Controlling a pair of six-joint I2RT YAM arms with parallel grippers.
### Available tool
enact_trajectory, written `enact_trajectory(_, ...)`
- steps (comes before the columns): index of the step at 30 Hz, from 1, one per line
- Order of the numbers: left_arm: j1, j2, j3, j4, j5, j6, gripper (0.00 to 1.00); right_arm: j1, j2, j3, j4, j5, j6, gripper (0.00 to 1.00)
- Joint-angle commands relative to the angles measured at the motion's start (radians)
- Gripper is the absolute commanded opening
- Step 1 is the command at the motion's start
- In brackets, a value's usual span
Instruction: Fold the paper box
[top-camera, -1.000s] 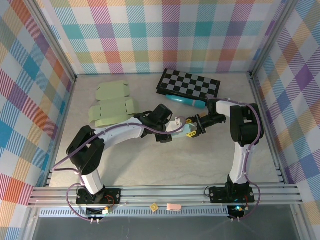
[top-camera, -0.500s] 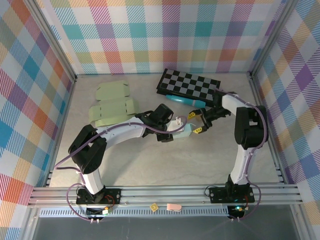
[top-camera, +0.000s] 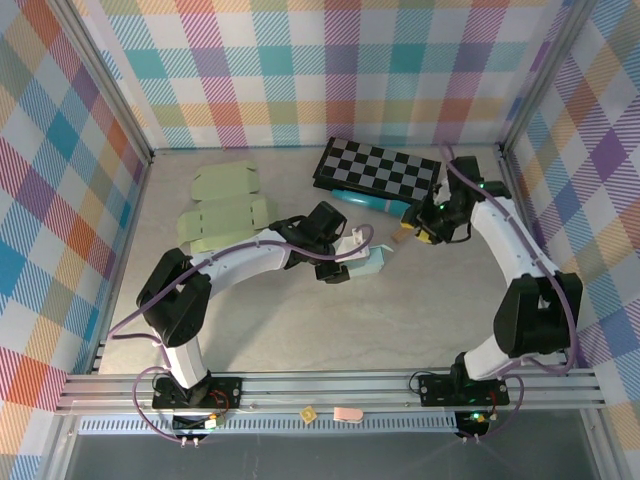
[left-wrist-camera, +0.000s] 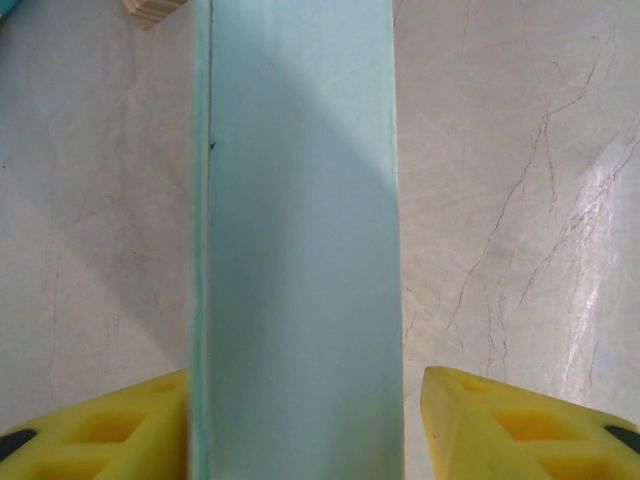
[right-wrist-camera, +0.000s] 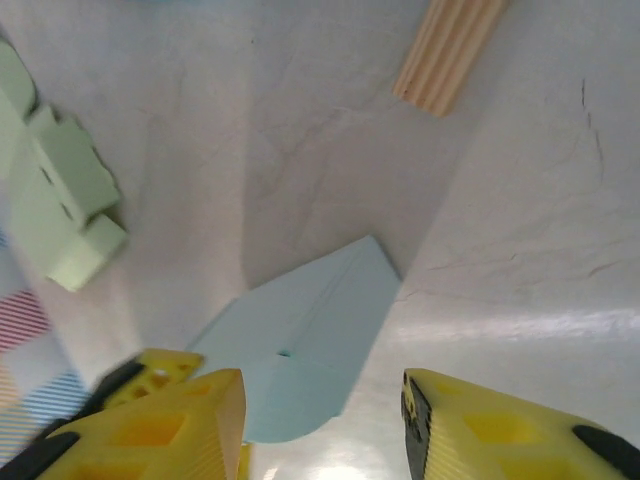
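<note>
- The pale blue paper box (top-camera: 372, 262) lies near the middle of the grey marbled table (top-camera: 300, 330). In the left wrist view it appears as a long, narrow strip running away from the camera.
- The left gripper (top-camera: 348, 258) straddles the near end of the box. 1 yellow finger (left-wrist-camera: 100, 425) touches the box's side, while a sliver of table shows between the box and the other finger, so it cannot be told whether the box is clamped.
- The right gripper (top-camera: 420, 230) hangs at 2 o'clock from the box and apart from it, its jaws parted with nothing between them.
- A small ribbed wooden block (top-camera: 398, 238) lies on the table between the box and the right gripper.
- A teal cylinder (top-camera: 375, 203) lies at 12 o'clock from the box, against the near edge of a black-and-white chequered board (top-camera: 380, 165).
- 1 unfolded pale green box lies at 10 o'clock, well apart from the box.
</note>
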Motion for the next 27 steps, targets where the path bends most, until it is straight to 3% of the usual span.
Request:
enact_trajectory(1,0.014,0.01,0.033,-0.036,0.041,-0.009,0.56,0.071,-0.052,-0.081,0.101,0.116,-0.228,0.46)
enact_trajectory(6,0.025,0.013,0.035,-0.04,0.061,-0.019,0.56,0.115,-0.164,-0.176,0.22,0.133,-0.334,0.47)
enact_trajectory(10,0.028,0.025,0.049,-0.048,0.068,-0.025,0.56,0.123,-0.209,-0.229,0.274,0.071,-0.442,0.47)
enact_trajectory(15,0.031,0.034,0.058,-0.054,0.079,-0.027,0.56,0.165,-0.2,-0.234,0.254,0.032,-0.574,0.48)
enact_trajectory(27,0.042,0.047,0.085,-0.085,0.096,-0.019,0.56,0.207,-0.161,-0.21,0.188,0.078,-0.646,0.48)
